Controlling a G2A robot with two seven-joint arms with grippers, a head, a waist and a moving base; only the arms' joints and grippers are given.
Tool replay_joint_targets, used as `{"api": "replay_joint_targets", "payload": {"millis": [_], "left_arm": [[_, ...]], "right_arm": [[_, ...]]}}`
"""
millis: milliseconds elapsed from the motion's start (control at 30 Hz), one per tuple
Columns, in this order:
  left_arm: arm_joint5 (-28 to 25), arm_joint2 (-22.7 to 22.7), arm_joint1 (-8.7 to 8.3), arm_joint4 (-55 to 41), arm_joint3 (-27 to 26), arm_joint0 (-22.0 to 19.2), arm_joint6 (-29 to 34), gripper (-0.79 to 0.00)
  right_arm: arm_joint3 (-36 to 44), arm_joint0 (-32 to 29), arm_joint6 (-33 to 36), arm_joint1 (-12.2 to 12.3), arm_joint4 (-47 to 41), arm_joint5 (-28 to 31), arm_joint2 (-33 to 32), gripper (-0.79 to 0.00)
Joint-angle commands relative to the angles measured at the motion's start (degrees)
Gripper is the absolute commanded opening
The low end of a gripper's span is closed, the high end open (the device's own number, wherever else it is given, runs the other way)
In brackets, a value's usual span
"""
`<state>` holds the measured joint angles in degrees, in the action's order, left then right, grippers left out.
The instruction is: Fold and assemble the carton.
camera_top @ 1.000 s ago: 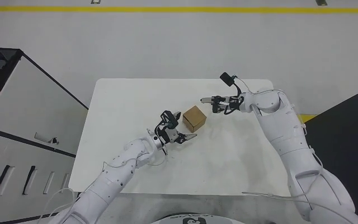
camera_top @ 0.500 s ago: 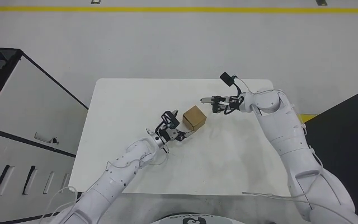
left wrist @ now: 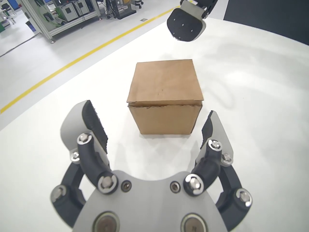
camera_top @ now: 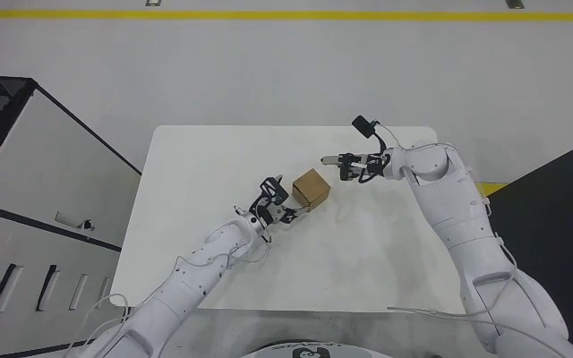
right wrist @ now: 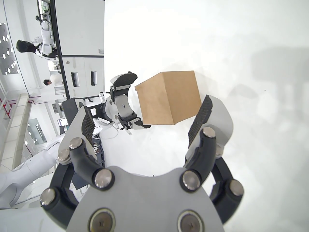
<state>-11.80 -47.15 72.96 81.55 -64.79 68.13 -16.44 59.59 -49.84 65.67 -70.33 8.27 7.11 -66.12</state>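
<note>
A small brown carton [camera_top: 312, 187] stands closed as a cube on the white table [camera_top: 206, 161], near its middle. My left gripper [camera_top: 291, 211] sits open just at the carton's near-left side, its fingers apart and not touching the box. In the left wrist view the carton [left wrist: 165, 97] stands just ahead of the spread fingertips [left wrist: 95, 119]. My right gripper [camera_top: 333, 161] hovers open at the carton's far-right side, a small gap away. The right wrist view has the carton [right wrist: 169, 97] beyond its fingers and the left gripper [right wrist: 128, 102] at the carton's left.
A grey cabinet [camera_top: 45, 170] stands off the table's left edge. A yellow floor line [camera_top: 286, 14] runs beyond the far edge. The table's front and left areas are bare white surface.
My left gripper has crept a little toward the carton, ending closer to its near-left side. The right arm and the carton have stayed put.
</note>
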Motion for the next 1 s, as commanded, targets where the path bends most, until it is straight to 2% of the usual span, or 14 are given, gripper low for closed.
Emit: {"api": "replay_joint_targets", "payload": {"millis": [0,367,967], "left_arm": [[-0.5,0.6,0.54,-1.3,1.5,-0.9,-0.7,0.0],[-2.6,3.1,3.12,-5.6,7.7,-4.1,-4.4,0.0],[-7.2,4.1,5.61,-9.7,14.5,-7.0,-7.2,0.0]], "right_arm": [[0.0,0.0,0.0,0.0,0.0,0.0,0.0,0.0],[0.0,0.0,0.0,0.0,0.0,0.0,0.0,0.0],[0.0,0.0,0.0,0.0,0.0,0.0,0.0,0.0]]}}
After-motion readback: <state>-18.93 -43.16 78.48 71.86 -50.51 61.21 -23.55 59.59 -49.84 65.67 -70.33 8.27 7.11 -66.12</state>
